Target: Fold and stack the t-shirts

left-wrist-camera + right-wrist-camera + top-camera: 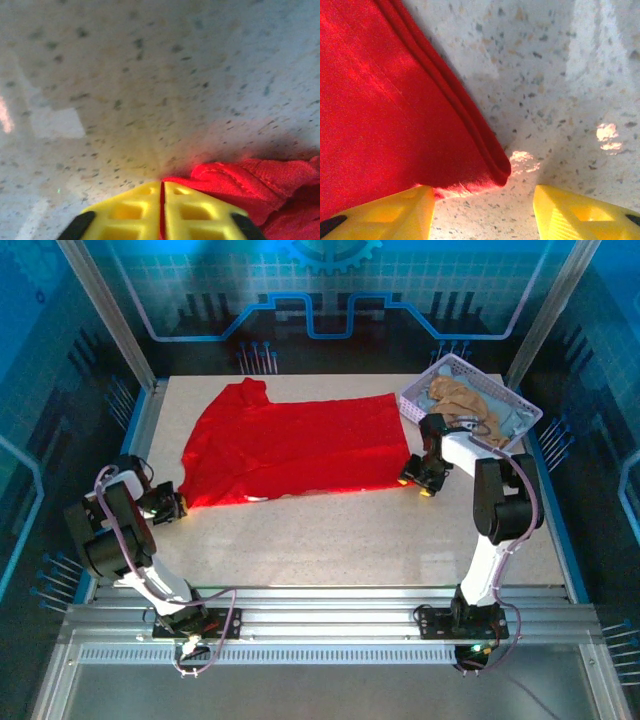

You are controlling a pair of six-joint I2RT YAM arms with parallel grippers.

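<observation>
Left wrist: left end effector (162, 186) fully closed, pinching 1 red t-shirt (260, 185) by its corner. Right end effector (484, 192) approx. half open astride opp. corner, no grip. T-shirt flat on desk (350, 540); 1 basket (415, 403) rear right w/ 1 tan t-shirt (460, 395).

We get the top external view from high above and behind the arm bases, tilted down toward the far side, taking in the whole table (350, 540). The left wrist camera sits very close to the tabletop, looking past the left gripper (162, 192) at the red t-shirt (250, 175), near-left corner. The right wrist camera, equally close, looks past the right gripper (485, 200) at the near-right corner. The top view shares both corners.
</observation>
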